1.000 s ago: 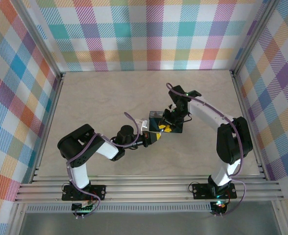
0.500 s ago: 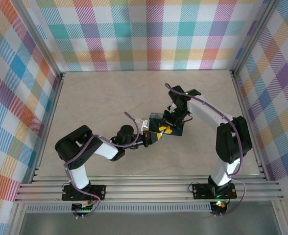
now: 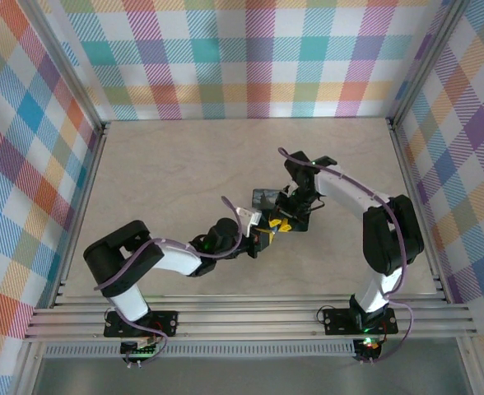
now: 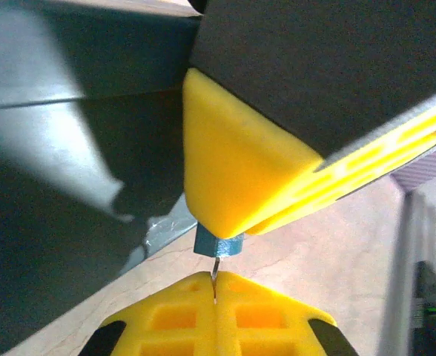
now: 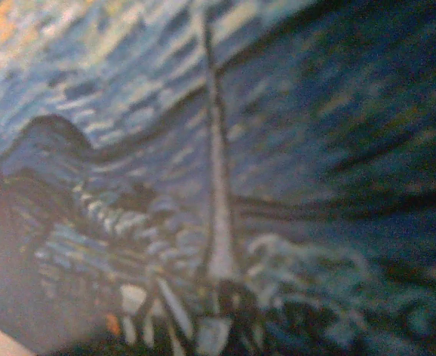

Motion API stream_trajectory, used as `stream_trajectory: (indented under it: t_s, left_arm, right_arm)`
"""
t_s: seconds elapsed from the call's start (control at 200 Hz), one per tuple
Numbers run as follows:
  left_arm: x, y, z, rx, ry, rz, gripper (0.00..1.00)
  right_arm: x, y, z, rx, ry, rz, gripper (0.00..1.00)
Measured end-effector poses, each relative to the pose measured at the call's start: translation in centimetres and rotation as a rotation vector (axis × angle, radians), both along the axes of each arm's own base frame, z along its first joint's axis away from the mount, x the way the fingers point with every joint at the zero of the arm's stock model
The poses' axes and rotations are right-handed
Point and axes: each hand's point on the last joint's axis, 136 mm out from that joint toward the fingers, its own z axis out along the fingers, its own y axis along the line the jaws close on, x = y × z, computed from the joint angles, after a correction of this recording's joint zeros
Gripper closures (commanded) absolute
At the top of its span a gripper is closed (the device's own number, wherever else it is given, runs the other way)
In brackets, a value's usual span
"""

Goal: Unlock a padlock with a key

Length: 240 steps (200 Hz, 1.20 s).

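Pale marbled bench (image 3: 160,164), plaid walls. Left end effector (image 4: 215,283) pinching key (image 4: 215,268). Blade in line with padlock (image 4: 219,243), tip at its end. Padlock nipped by right end effector (image 4: 227,225).

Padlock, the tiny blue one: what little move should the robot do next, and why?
Probably ease the left gripper forward a touch, pushing the key deeper. In the left wrist view, the right gripper pinches the padlock, and a thin bit of key blade shows between it and the left gripper's yellow pads, so it may not be fully in.
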Motion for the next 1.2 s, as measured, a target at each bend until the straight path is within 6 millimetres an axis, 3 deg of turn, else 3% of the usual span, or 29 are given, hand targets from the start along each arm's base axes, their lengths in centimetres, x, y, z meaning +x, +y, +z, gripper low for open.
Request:
stream_trajectory:
  t_s: [0.19, 0.305, 0.41, 0.545, 0.75, 0.845, 1.09, 1.2]
  left_arm:
    - [-0.7, 0.2, 0.0, 0.134, -0.149, 0.05, 1.0]
    - [-0.8, 0.3, -0.1, 0.174, -0.197, 0.064, 1.0]
    - [-0.8, 0.4, -0.2, 0.189, -0.214, 0.075, 1.0]
    - [-0.9, 0.4, -0.5, 0.203, -0.223, 0.083, 1.0]
    - [-1.9, 0.2, -3.0, 0.252, -0.199, 0.047, 1.0]
    - [-2.0, -0.2, -2.5, 0.227, -0.212, 0.047, 1.0]
    - [-2.0, -0.2, -2.5, 0.211, -0.219, 0.049, 1.0]
    - [-1.9, -0.4, -2.4, 0.196, -0.225, 0.053, 1.0]
  right_arm:
    - [-0.7, 0.2, 0.1, 0.029, -0.008, -0.007, 0.9]
    - [-0.8, 0.3, -0.1, 0.034, -0.017, -0.008, 0.79]
    - [-0.8, 0.3, -0.2, 0.046, -0.033, -0.012, 0.69]
    - [-0.9, 0.6, -0.4, 0.061, -0.051, -0.019, 0.67]
    - [-2.0, 2.0, -1.2, 0.103, 0.0, -0.011, 0.58]
    - [-2.7, 2.2, -1.8, 0.098, 0.022, -0.005, 0.51]
    - [-2.6, 1.8, -1.7, 0.061, 0.004, -0.027, 0.48]
    - [-2.5, 0.9, -0.8, 0.018, -0.044, -0.053, 0.47]
